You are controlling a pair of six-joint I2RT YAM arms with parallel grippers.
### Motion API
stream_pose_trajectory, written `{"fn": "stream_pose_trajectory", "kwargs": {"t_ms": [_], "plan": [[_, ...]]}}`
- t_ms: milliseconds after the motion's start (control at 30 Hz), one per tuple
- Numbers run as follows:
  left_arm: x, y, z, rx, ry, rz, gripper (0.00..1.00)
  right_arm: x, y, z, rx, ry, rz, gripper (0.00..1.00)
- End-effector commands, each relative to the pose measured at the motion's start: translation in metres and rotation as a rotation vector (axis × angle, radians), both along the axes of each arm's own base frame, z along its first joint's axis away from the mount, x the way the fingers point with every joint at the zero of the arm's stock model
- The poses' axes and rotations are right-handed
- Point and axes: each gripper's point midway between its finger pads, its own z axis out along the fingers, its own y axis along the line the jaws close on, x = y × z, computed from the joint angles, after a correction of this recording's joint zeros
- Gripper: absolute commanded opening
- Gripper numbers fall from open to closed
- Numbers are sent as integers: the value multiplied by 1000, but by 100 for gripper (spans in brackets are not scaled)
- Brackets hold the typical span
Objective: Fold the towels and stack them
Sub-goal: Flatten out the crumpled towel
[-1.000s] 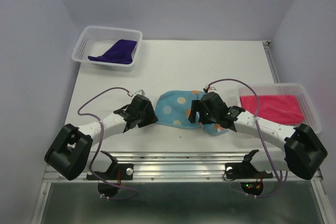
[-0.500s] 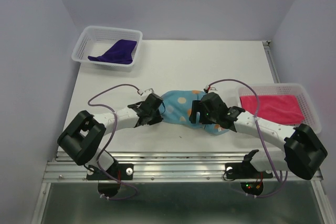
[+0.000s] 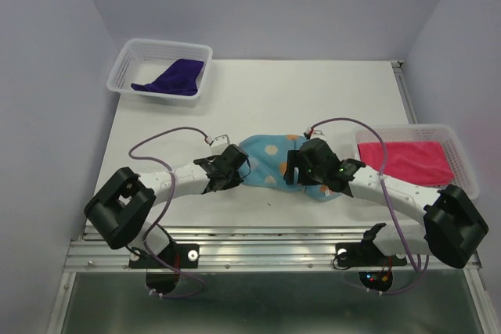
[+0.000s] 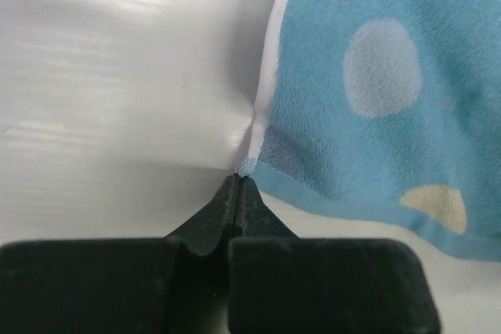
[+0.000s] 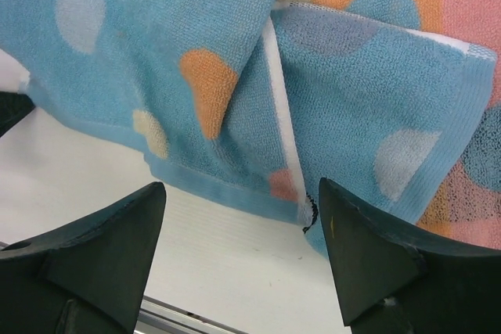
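White table (image 3: 297, 99) between plain pale walls, both arms reaching in from the near edge. At the left gripper (image 4: 237, 181): jaws pressed tight together, tips touching the very corner of the patterned towel (image 4: 376, 76), bare tabletop alongside; cannot tell whether any cloth sits caught between them. At the right gripper (image 5: 241, 193): jaws spread wide, holding nothing, poised over the same towel's near hem where one layer laps over another. Outward from both, finds the patterned towel lying rumpled on the middle of the table toward the front, blue with pale and orange dots, partly doubled on its right side but not squared. Farther right, shows a pink towel (image 3: 407, 160) lying flat in a white basket (image 3: 407, 131) at the table's edge; far left at the back, a purple towel (image 3: 172, 77) heaped loose in a second basket (image 3: 124, 68). Reads as an early stage: perhaps one piece dealt with, if the pink one counts as folded; patterned one under way; purple one apparently untouched; no stack of two or more anywhere in view. Leaves most of the folding and all of the stacking to do.
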Motion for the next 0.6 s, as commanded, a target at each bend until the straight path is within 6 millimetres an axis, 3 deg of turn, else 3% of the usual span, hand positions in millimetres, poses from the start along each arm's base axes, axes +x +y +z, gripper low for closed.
{"fn": "stream_pose_trajectory", "kwargs": {"t_ms": [0,100,567], "plan": [[-18,30,3,69,-10,28,0,1,1,4,-6,-24,19,83],[-20,32,10,35,-42,31,0,-2,-1,-5,-33,4,33,79],[-22,33,8,4,-56,40,0,-14,5,-29,-25,96,49,62]]}}
